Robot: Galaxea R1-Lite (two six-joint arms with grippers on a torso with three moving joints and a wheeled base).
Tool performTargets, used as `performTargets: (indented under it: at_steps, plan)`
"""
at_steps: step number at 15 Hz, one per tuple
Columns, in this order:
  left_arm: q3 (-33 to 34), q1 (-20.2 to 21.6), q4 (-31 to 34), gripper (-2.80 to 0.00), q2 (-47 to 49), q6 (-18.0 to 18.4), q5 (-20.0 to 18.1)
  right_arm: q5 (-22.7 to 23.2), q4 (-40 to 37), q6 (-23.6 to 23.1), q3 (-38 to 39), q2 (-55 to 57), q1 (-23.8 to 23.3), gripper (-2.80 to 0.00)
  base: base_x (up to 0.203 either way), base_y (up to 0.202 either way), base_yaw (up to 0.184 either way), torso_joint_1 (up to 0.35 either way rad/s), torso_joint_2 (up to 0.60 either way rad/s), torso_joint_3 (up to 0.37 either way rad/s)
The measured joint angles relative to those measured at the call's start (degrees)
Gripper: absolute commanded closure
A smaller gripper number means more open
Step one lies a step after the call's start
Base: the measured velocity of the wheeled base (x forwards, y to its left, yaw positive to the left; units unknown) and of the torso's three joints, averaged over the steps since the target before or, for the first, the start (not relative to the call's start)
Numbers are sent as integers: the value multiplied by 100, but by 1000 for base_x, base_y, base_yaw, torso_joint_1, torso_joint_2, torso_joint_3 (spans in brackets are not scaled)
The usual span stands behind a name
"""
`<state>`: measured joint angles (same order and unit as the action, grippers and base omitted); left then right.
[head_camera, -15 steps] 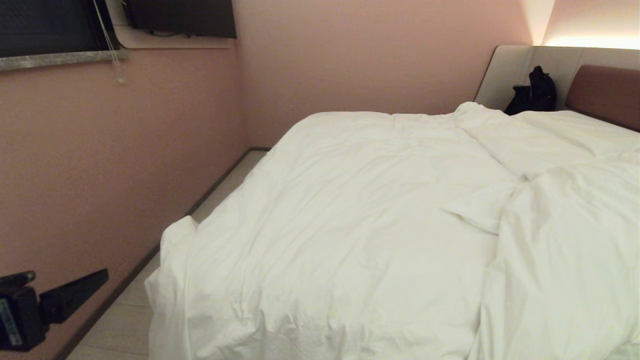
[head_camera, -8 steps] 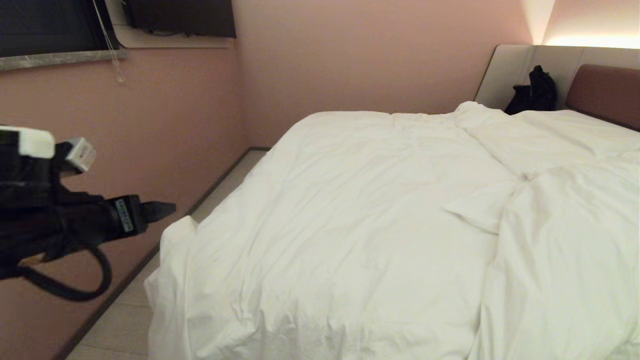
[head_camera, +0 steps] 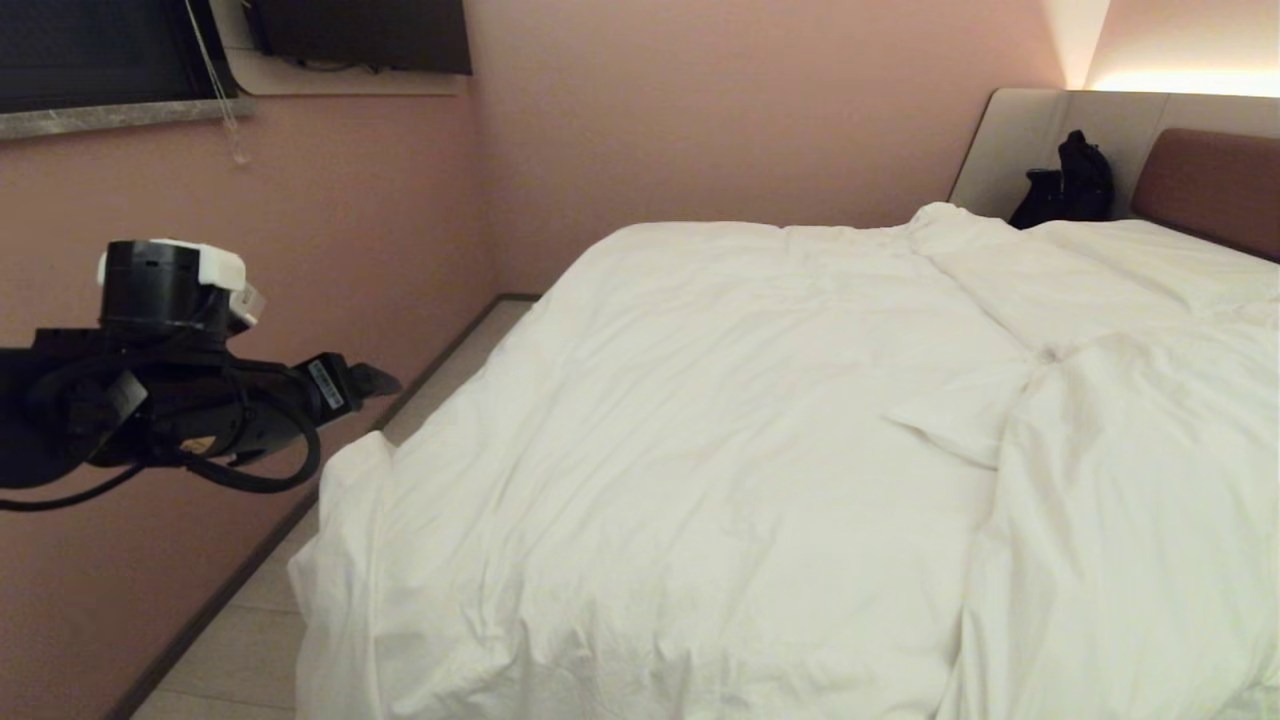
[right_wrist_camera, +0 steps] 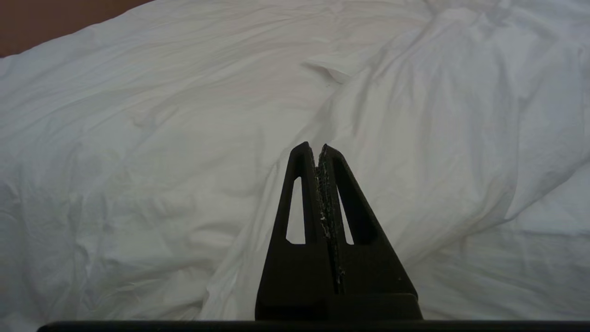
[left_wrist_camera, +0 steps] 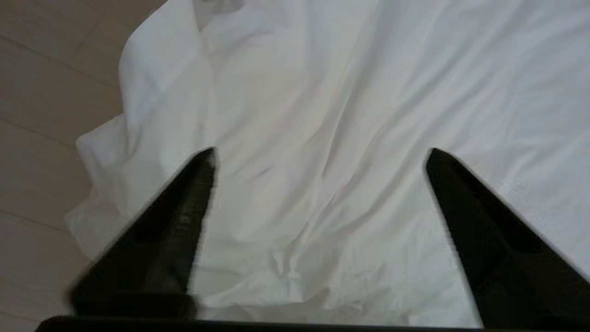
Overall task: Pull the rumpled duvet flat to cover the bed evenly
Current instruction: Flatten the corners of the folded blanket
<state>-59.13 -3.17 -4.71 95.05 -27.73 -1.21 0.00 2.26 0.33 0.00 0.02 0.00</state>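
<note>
Left gripper (left_wrist_camera: pixel 320 152) hangs above the duvet (head_camera: pixel 760 450)'s bunched corner, jaws spread, probably to grab it; right gripper (right_wrist_camera: pixel 318 147) idles, jaws pressed together

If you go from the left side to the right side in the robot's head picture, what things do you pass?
left gripper, raised in the air beside the pink wall → the duvet, rumpled across the bed → a black bag against the headboard's beige part → the brown headboard pad.
</note>
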Motion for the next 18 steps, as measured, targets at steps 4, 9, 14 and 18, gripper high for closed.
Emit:
performTargets:
  at_steps: [4, 9, 14, 18]
  plan:
    - [-211, 291, 10, 0, 140, -65, -375, 0, 0, 0, 0, 0, 0, 0, 0, 0, 0, 0, 0, 0]
    - [-413, 1511, 18, 0, 438, 87, -2124, 0, 0, 0, 0, 0, 0, 0, 0, 0, 0, 0, 0, 0]
    - [-315, 2454, -28, 0, 777, 1325, -3192, 0, 0, 0, 0, 0, 0, 0, 0, 0, 0, 0, 0, 0]
    - [-260, 3046, 33, 0, 1246, 2270, -4184, 0, 0, 1, 0, 0, 0, 0, 0, 0, 0, 0, 0, 0]
